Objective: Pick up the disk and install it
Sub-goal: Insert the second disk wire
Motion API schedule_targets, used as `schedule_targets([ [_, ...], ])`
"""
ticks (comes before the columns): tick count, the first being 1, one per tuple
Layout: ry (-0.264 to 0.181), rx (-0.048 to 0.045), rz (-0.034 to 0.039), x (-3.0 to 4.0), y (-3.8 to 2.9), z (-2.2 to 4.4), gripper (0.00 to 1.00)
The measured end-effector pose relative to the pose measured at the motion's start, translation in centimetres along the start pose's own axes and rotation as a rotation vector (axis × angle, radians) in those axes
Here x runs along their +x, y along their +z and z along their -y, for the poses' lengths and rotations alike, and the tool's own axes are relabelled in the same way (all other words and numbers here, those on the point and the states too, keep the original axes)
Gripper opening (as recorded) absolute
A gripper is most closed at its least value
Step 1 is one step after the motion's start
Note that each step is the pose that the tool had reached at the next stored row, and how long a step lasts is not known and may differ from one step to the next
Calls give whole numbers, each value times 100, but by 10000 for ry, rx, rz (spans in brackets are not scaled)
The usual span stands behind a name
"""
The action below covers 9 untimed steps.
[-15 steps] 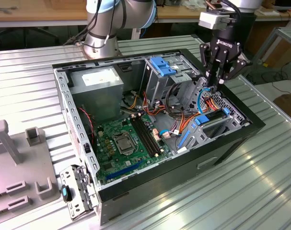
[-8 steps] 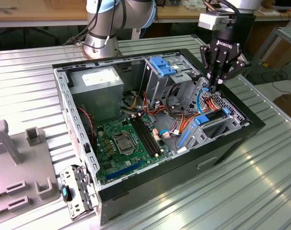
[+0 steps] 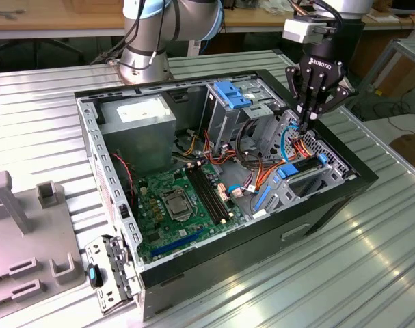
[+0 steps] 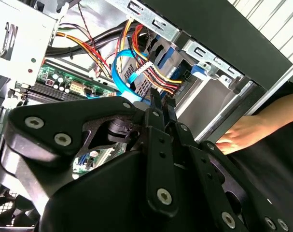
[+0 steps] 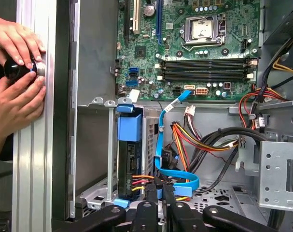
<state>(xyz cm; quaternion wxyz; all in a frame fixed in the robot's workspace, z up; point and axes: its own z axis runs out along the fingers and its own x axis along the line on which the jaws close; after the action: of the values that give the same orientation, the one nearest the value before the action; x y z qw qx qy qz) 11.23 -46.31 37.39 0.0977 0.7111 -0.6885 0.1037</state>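
Black gripper point(image 5: 158, 203) fingers pinched together at the cable plug, holding nothing else.
Just beyond, the disk point(image 5: 129, 154) sits upright in its bay at the computer case point(image 3: 251, 239) edge, apparently seated; a person's hands point(image 5: 16, 72) rest outside the case.
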Motion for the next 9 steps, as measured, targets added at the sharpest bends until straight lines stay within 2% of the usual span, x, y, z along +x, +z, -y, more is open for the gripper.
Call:
schedule_targets([
  [9,0,0,-5,0,0,0,18],
])
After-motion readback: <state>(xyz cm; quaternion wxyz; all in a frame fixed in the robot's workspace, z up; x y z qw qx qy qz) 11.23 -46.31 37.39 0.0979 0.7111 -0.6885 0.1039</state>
